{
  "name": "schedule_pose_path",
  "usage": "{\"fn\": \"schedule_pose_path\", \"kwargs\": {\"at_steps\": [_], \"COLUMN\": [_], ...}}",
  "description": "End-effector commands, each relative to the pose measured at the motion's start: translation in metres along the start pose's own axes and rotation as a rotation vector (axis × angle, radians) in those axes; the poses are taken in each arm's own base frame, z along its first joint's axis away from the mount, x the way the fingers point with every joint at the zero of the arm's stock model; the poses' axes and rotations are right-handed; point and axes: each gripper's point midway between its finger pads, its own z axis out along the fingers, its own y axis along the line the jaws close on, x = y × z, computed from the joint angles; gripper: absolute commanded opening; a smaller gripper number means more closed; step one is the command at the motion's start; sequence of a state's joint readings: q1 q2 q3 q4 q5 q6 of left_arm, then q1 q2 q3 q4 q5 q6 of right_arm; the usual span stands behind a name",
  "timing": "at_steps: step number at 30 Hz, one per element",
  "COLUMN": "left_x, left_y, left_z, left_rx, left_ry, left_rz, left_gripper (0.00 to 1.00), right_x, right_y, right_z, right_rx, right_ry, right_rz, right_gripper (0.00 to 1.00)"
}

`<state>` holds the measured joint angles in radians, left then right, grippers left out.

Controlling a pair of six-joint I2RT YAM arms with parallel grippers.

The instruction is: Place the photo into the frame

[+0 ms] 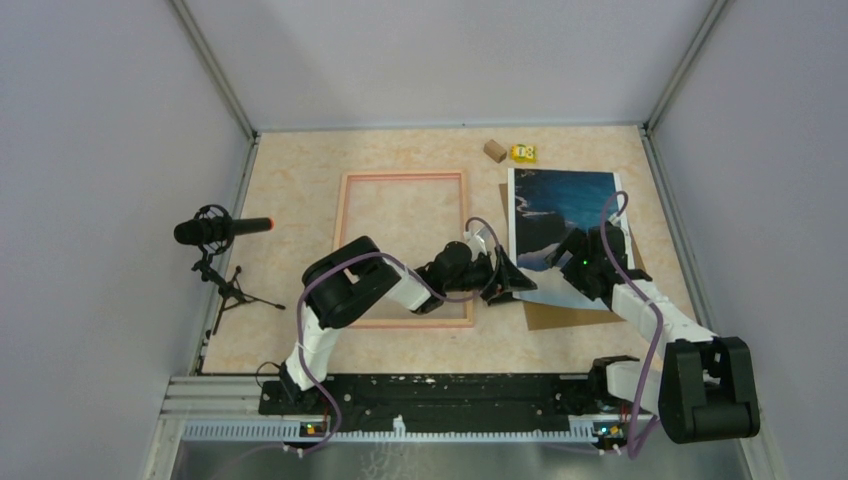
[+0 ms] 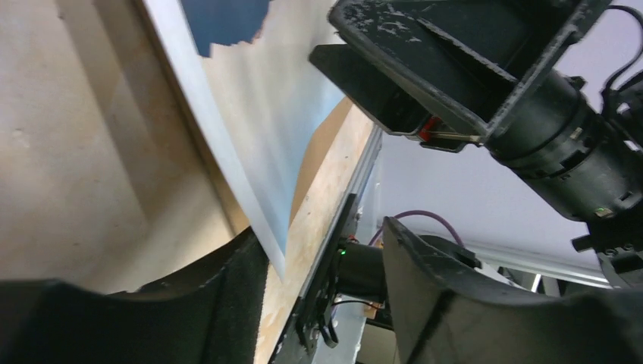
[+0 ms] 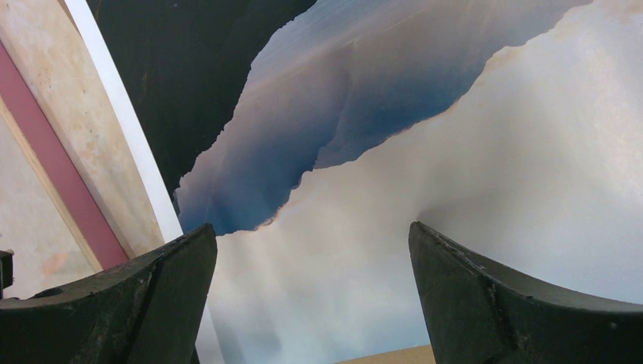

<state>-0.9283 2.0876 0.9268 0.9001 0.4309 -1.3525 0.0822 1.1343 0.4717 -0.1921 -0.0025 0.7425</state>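
pickup step i reckon: the photo (image 1: pixel 560 205) lies centre-right on the worktop (image 1: pixel 300 160), just right of the frame (image 1: pixel 345 220). left fingers (image 2: pixel 227 303) gape at its lower-left corner, right fingers (image 3: pixel 152 296) wide open over it, nothing gripped. next needs a clean corner pinch.

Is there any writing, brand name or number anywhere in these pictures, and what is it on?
No text can be read.
Small yellow object: any print on it is too small to read.
The photo: only sky, clouds, mountains, shore and sea, no lettering.
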Motion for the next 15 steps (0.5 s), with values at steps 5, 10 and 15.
{"fn": "schedule_pose_path", "kwargs": {"at_steps": [5,10,15], "left_x": [-0.019,-0.027,-0.047], "left_y": [0.017,0.019,0.015], "left_z": [0.011,0.017,-0.014], "left_rx": [-0.154,-0.222,-0.399], "left_ry": [-0.023,-0.015,-0.049], "left_rz": [0.050,0.129,0.327], "left_gripper": [0.34,0.00,0.00], "right_x": [0.000,-0.012,-0.030], "right_y": [-0.005,0.003,0.016], "right_z": [-0.012,-0.023,-0.040], "right_rx": [0.023,-0.006,-0.037], "right_ry": [0.005,-0.035,-0.070], "right_rz": [-0.019,-0.053,-0.155], "right_gripper": [0.94,0.94,0.95]}}
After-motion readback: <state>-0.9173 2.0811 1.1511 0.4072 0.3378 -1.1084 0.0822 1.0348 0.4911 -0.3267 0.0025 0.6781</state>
